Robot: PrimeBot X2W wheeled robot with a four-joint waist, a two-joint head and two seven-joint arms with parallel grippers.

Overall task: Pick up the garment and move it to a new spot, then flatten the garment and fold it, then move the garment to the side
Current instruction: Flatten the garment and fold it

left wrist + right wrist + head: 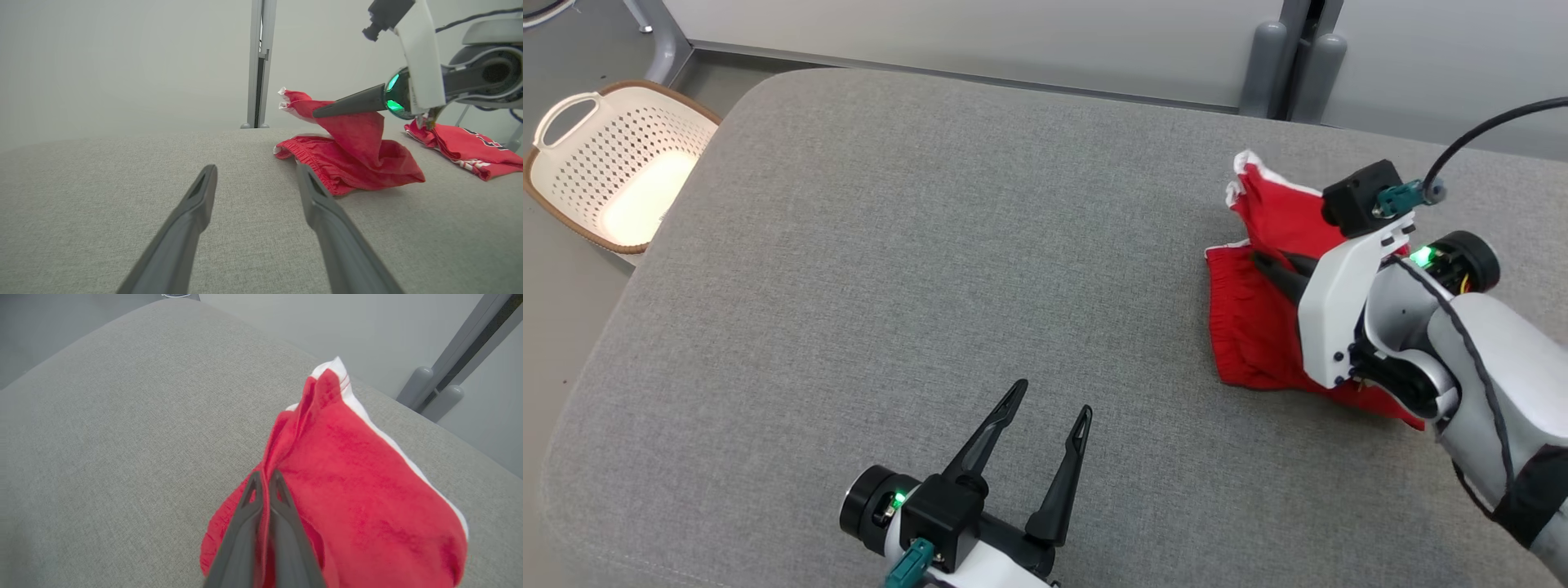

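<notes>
The head view looks from above, forward and down, on the grey surface (849,286). The left wrist view sits low, nearly level with the surface, and faces along the left jaws toward the red garment (351,163) and the right jaws. The right wrist view looks down from very near on this same garment, past its own jaws. All 3 views share the garment.

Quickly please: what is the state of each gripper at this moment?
Left gripper: open, holding nothing.
Right gripper: closed on the red fabric garment with white trim.
</notes>
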